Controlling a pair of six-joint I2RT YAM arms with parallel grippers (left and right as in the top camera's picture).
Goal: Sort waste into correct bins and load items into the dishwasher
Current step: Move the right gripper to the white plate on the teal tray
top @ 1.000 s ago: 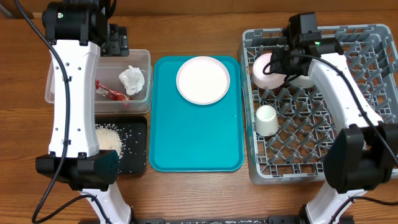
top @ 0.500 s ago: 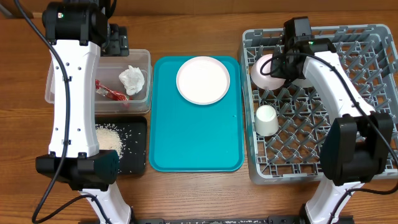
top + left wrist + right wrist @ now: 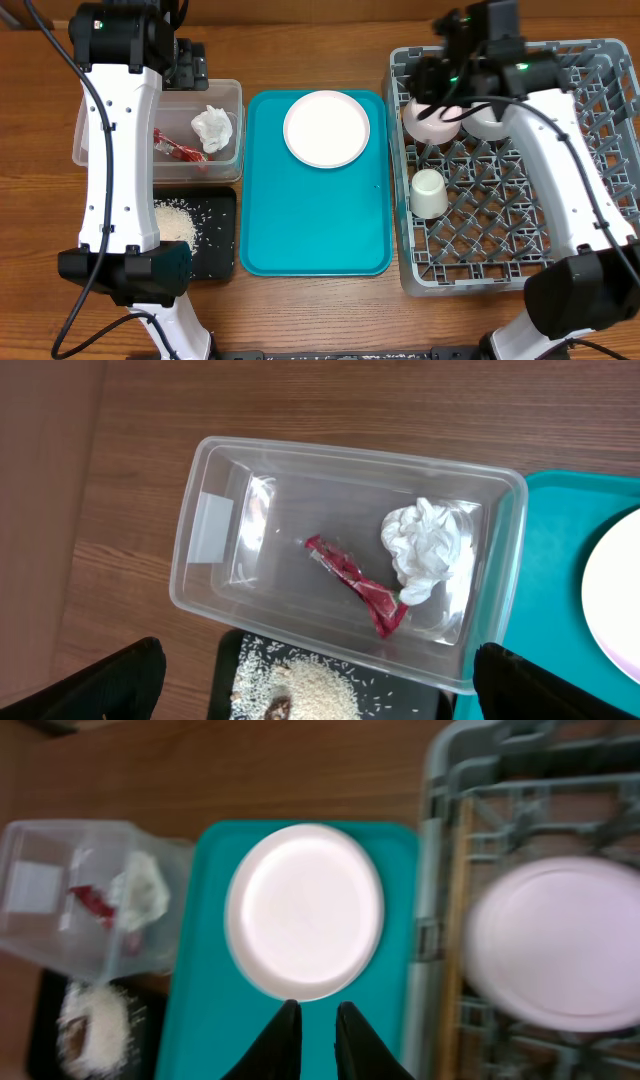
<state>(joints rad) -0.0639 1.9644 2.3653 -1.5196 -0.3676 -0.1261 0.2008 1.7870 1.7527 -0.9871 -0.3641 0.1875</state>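
Note:
The round pale plate lies on the teal tray, also in the right wrist view. Two whitish bowls and the cream cup sit in the grey dish rack. The napkin and red wrapper lie in the clear tub. Rice with brown scraps lies in the black tray. My right gripper is shut and empty, hovering over the rack's left rim. My left gripper is open and empty above the tub.
The teal serving tray lies between the bins and the rack. The rack's upright pegs fill its right and front parts. The wooden table shows at the back and the front.
My right gripper has drawn back from the pinkish bowl in the rack and risen toward the rack's back left corner. The bowl stays in the rack. The left arm has not moved.

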